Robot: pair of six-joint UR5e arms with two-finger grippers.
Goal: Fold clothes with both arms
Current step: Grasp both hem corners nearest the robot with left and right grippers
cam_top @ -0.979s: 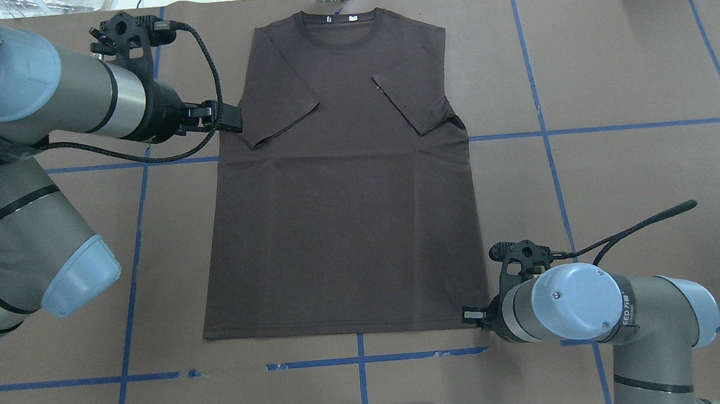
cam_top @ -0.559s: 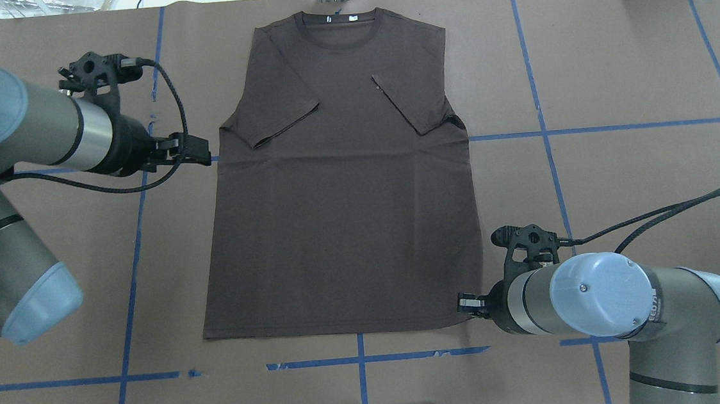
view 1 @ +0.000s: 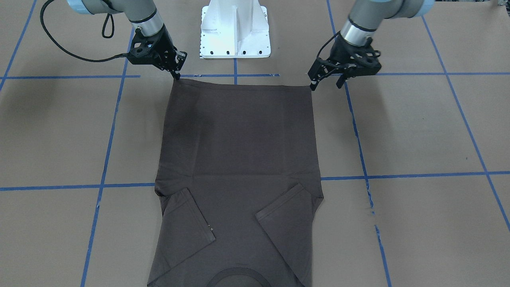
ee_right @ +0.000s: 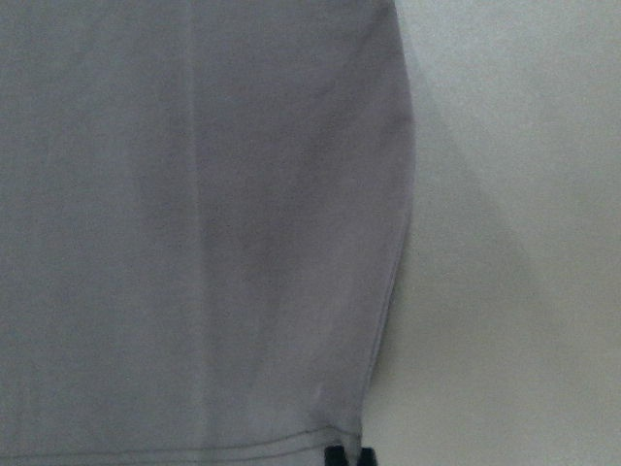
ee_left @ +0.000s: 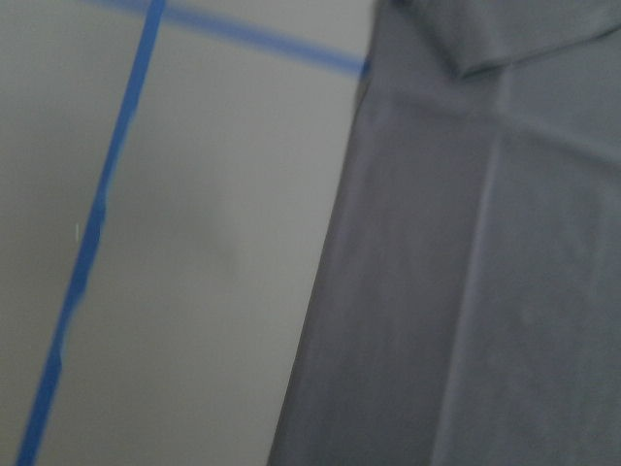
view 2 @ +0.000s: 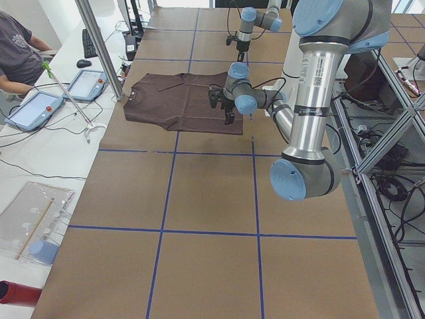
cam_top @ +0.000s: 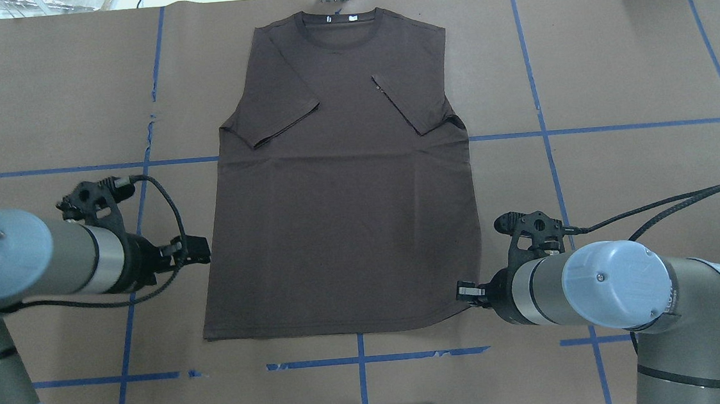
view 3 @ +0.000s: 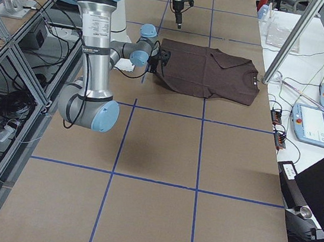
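Note:
The dark grey-brown T-shirt (cam_top: 342, 216) lies on the brown table with its right hem corner lifted, collar at the far edge, both sleeves folded inward over the chest (view 1: 239, 151). My right gripper (cam_top: 463, 293) sits at the hem's right corner, its tips (view 1: 176, 75) pinched together on the cloth; the right wrist view shows that corner (ee_right: 369, 408) curving in to the fingertips. My left gripper (cam_top: 204, 249) hovers open beside the shirt's left edge, fingers spread (view 1: 326, 83), holding nothing. The left wrist view shows that side edge (ee_left: 485, 291) over bare table.
The white pedestal base (view 1: 235, 28) stands behind the hem. Blue tape lines (cam_top: 361, 382) grid the table. Past the collar side, a metal post (view 2: 99, 46), tablets (view 2: 40, 109) and a seated person (view 2: 16, 53) line the operators' bench.
The left arm has swung from beside the folded sleeve back along the shirt's left edge toward the hem. The right gripper edged inward, and the hem's right corner has drawn in.

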